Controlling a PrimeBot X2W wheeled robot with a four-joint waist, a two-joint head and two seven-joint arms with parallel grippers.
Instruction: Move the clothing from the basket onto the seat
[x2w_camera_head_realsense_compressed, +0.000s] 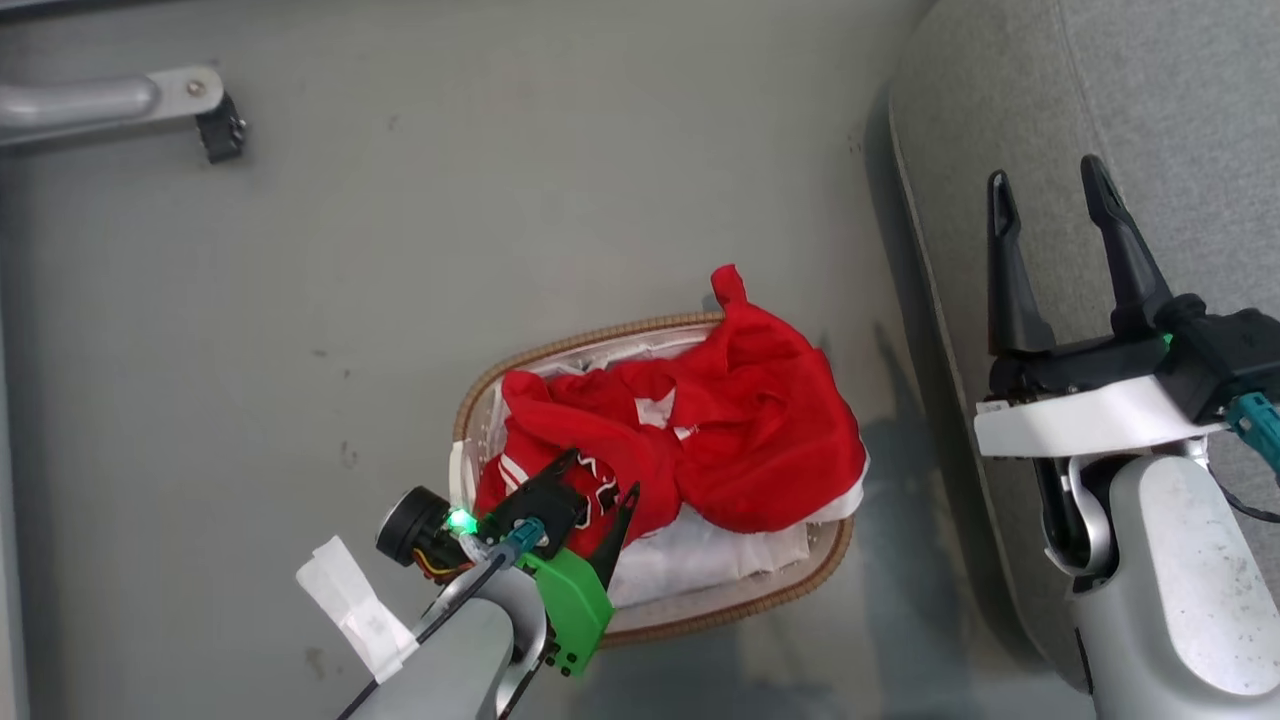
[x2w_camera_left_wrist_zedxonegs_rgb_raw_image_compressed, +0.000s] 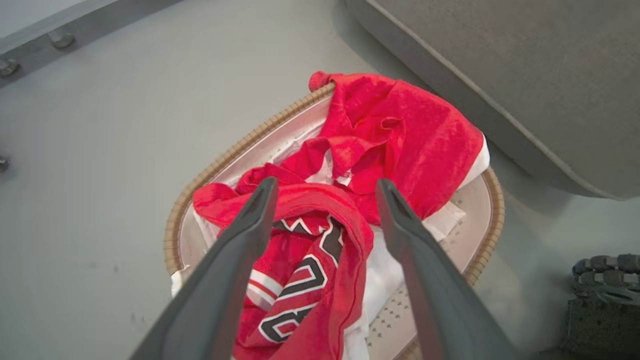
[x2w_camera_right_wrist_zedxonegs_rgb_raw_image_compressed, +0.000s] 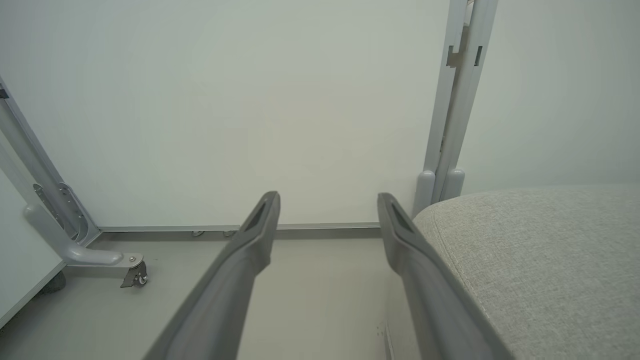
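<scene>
Red clothing (x2w_camera_head_realsense_compressed: 740, 430) with black-and-white lettering, brown-rimmed white basket (x2w_camera_head_realsense_compressed: 560, 352), grey woven seat (x2w_camera_head_realsense_compressed: 1180, 130).

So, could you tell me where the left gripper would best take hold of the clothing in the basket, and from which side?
Probably the raised fold of the clothing just above its zigzag lettering. It humps clear of the white liner, and the open left gripper hangs over it, so come straight down from above and pinch across the ridge, inside the basket rim.

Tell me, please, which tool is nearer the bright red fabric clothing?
Left. The left tool hangs open over the clothing; the right tool is apart, by the grey woven seat.
</scene>
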